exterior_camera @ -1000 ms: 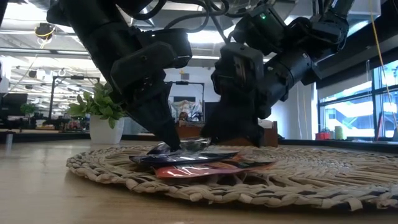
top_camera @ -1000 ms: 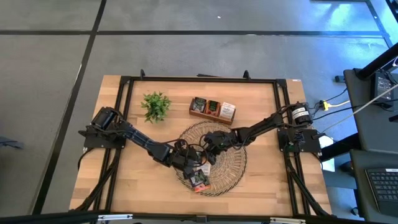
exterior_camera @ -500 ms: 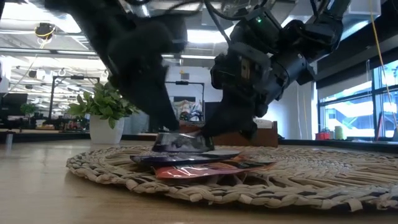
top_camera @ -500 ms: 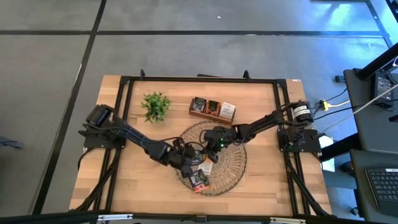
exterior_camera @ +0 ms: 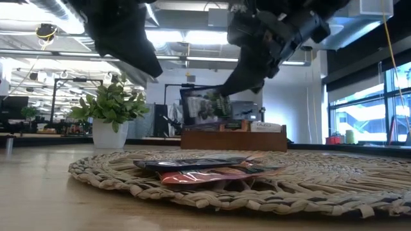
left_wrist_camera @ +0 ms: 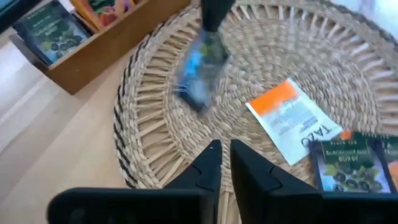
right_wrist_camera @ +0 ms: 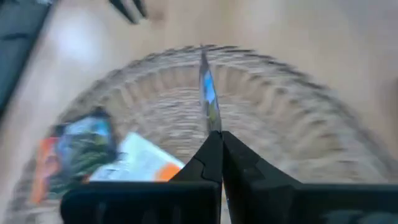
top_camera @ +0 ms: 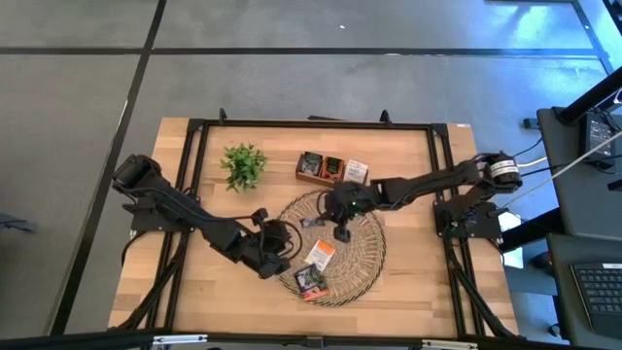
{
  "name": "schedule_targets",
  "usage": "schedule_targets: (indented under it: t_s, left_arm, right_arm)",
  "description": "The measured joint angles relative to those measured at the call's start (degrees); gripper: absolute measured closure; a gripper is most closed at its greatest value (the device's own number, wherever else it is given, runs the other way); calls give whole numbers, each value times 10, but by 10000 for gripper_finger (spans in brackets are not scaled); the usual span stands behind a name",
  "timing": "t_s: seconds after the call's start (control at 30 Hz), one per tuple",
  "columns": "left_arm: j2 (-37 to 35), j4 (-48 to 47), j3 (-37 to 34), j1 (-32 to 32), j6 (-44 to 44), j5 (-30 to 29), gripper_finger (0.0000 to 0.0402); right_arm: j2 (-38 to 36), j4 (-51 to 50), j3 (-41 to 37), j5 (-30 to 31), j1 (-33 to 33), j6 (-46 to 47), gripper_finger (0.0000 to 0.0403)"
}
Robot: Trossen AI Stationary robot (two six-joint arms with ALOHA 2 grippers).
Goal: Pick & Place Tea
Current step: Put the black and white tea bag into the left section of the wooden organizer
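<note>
My right gripper (right_wrist_camera: 216, 138) hangs over the round woven tray (top_camera: 374, 261), shut on a dark tea sachet (exterior_camera: 204, 106) with a blue patch. My left gripper (left_wrist_camera: 222, 149) hovers above the tray's left rim, its fingers almost together and holding nothing. A white-and-orange sachet (top_camera: 322, 253) and a dark sachet (top_camera: 311, 282) lie flat on the tray's near part. In the low view they show as a thin stack (exterior_camera: 199, 170). More sachets stand in the brown wooden box (top_camera: 331, 170) past the tray's far rim. My right gripper pinches the dark sachet by its upper edge (exterior_camera: 221, 96) between its two fingers, coming from above and slanting down. The sachet hangs below the fingers, lifted clear of the tray. The right wrist view shows it edge-on (right_wrist_camera: 206, 87).
A small green plant in a white pot (top_camera: 243, 165) stands left of the box, near the table's far left. A black frame (top_camera: 194, 124) runs around the tabletop. Bare wood lies left and right of the tray.
My right gripper has risen from the pile on the tray, carrying the dark sachet up clear of it. My left gripper has drawn back up and toward the table's left, off the sachets. The other sachets have stayed flat on the tray.
</note>
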Motion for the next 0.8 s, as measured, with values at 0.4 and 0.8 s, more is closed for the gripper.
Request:
schedule_targets:
  t_s: [0.4,0.8]
  left_arm:
    - [4,10,0,35,-17,2,266]
    - [4,33,0,103,-9,61,211]
  right_arm:
    - [-4,-57,27,27,5,-90,400]
    - [-2,-57,27,27,36,-117,400]
